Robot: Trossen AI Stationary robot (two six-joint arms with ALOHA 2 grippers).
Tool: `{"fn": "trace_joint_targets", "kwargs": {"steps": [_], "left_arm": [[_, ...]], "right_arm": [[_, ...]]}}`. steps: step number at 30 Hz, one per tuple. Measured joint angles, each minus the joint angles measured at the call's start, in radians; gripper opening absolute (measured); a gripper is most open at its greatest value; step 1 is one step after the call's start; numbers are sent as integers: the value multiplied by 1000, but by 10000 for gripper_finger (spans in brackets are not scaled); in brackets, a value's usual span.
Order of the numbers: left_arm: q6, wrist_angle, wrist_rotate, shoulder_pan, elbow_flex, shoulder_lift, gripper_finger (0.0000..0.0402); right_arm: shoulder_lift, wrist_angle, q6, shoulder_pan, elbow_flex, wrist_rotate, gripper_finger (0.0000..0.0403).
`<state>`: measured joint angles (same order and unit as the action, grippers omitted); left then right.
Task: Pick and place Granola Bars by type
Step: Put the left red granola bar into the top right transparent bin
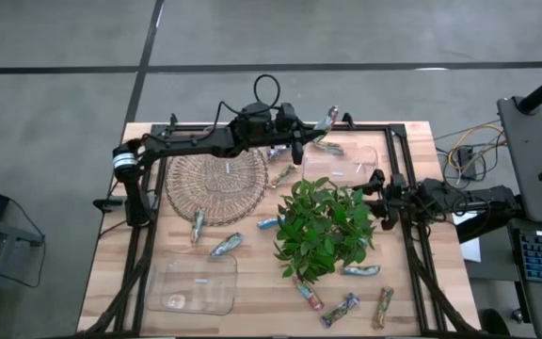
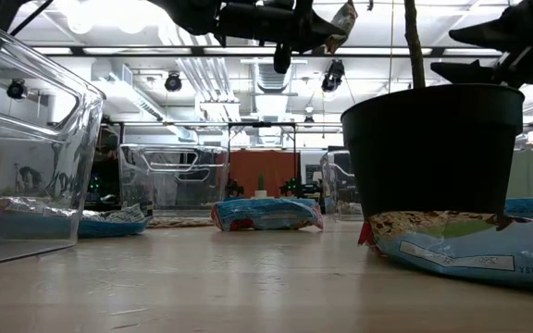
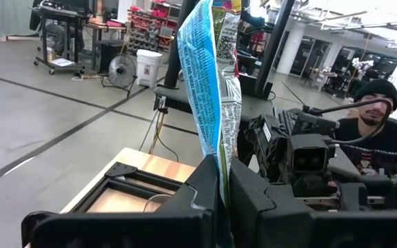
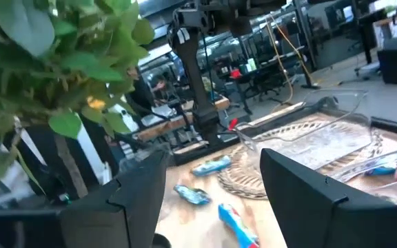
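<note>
My left gripper [image 1: 310, 132] reaches over the table's far middle, high above the top, shut on a blue-and-white granola bar [image 3: 211, 83], which also shows in the high view [image 1: 328, 119]. Several other granola bars lie flat on the wood, among them one [image 1: 226, 245] near the basket, one [image 1: 360, 270] beside the plant and one [image 1: 340, 309] at the near edge. My right gripper [image 4: 212, 186] waits open at the table's right edge [image 1: 380, 200], behind the leafy plant [image 1: 326, 228], touching nothing. My left gripper pinches one end of the bar's wrapper [image 3: 221, 165] between its two fingers [image 3: 202, 189]. The fingers lie level and point toward the table's right side. The rest of the bar sticks out past the fingertips, tilted upward, clear of the table and everything on it.
A round woven basket [image 1: 216, 184] lies left of centre. One clear plastic container [image 1: 346, 162] stands far right under the held bar, another [image 1: 196, 282] near left. The plant's black pot [image 2: 442, 148] stands mid-table, behind a bar [image 2: 470, 250]. A person [image 3: 374, 131] sits beyond the table.
</note>
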<state>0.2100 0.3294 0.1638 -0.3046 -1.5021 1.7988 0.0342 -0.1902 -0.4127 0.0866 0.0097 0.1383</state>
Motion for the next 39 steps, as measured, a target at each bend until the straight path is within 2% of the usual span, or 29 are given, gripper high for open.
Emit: {"fn": "trace_joint_targets", "kwargs": {"steps": [3,8,13,20,26,30,39], "left_arm": [[3,-1,0,0,0,0,0],[8,-1,8,5,1,0,0],[8,-4,36,16,1,0,0],[4,-9,40,20,1,0,0],[5,-14,54,20,1,0,0],[3,-29,55,22,2,0,0],[-18,-35,63,25,2,0,0]], "right_arm": [[2,-1,33,0,0,9,224],[8,-23,70,-3,16,127,226],[46,9,111,-16,91,167,256],[211,140,184,-89,241,181,303],[384,142,239,-154,369,170,310],[510,140,264,-212,461,111,306],[743,141,238,-400,647,-154,318]]}}
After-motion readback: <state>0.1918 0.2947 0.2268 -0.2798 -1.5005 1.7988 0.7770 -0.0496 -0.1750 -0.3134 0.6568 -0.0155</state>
